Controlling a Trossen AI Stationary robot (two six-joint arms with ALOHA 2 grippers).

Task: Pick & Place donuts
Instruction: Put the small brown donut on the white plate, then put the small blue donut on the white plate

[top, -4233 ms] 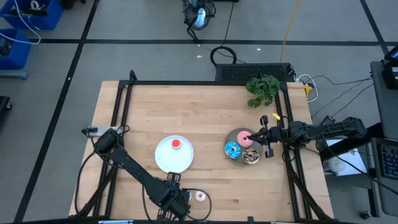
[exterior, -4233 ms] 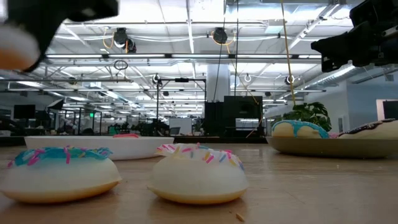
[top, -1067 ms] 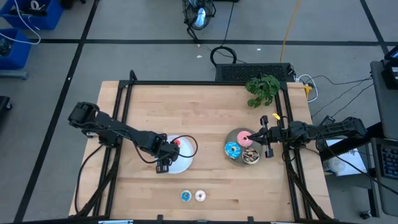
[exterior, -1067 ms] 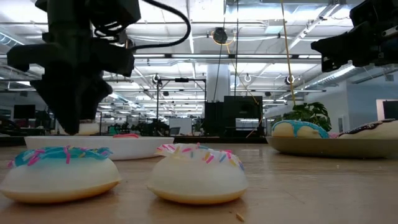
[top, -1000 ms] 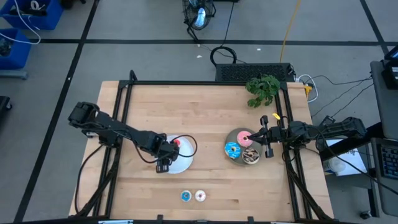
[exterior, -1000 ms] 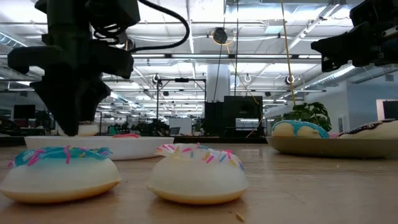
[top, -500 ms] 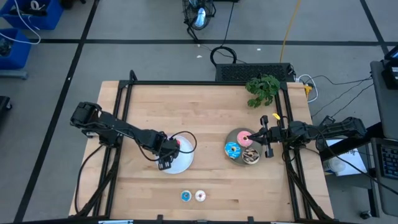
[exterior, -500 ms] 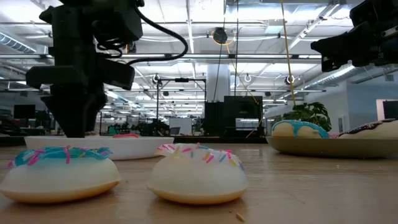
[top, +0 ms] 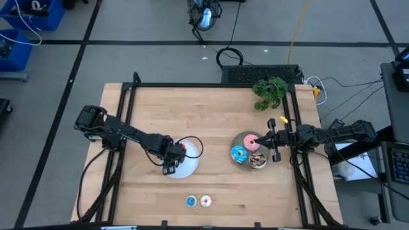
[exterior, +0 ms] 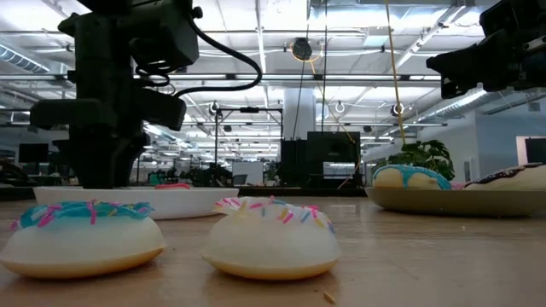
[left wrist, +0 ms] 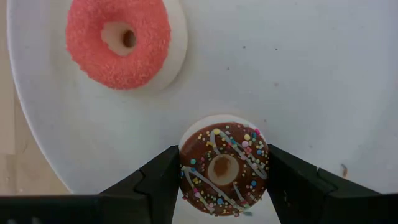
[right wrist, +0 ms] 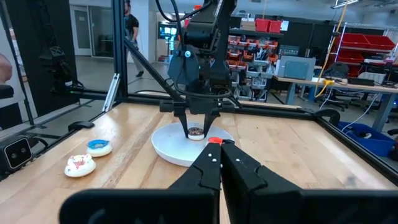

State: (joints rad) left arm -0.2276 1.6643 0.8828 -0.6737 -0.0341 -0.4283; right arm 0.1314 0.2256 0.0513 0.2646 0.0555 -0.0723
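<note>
My left gripper [top: 170, 168] is down over the near left part of the white plate [top: 189, 163], shut on the tiny brown sprinkled donut [left wrist: 224, 167]. The tiny red donut [top: 182, 148] lies on the same plate and also shows in the left wrist view [left wrist: 118, 40]. The tiny blue donut [top: 191, 201] and the tiny white-pink donut [top: 206, 201] lie on the table near its front edge. The pink donut [top: 253, 142], the blue sprinkled donut [top: 239, 153] and the chocolate donut [top: 258, 161] lie on the grey plate [top: 243, 138]. My right gripper [right wrist: 216, 163] is shut and empty beside the pink donut. My left gripper pinches the brown donut's outer rim [left wrist: 184, 168] between its two fingers, one on each side. The fingers come from above and point down. The donut is level with its sprinkled top up, low over the white plate [right wrist: 180, 150]. I cannot tell whether it rests on the plate.
A green leafy plant [top: 270, 91] lies at the table's far right. A black frame [top: 128, 96] runs along the table's edges. Bare wood lies between the two plates and across the far half of the table.
My left gripper has gone down toward the white plate with the brown donut. In the low view the donut has sunk behind the plate's rim. The right arm has kept still.
</note>
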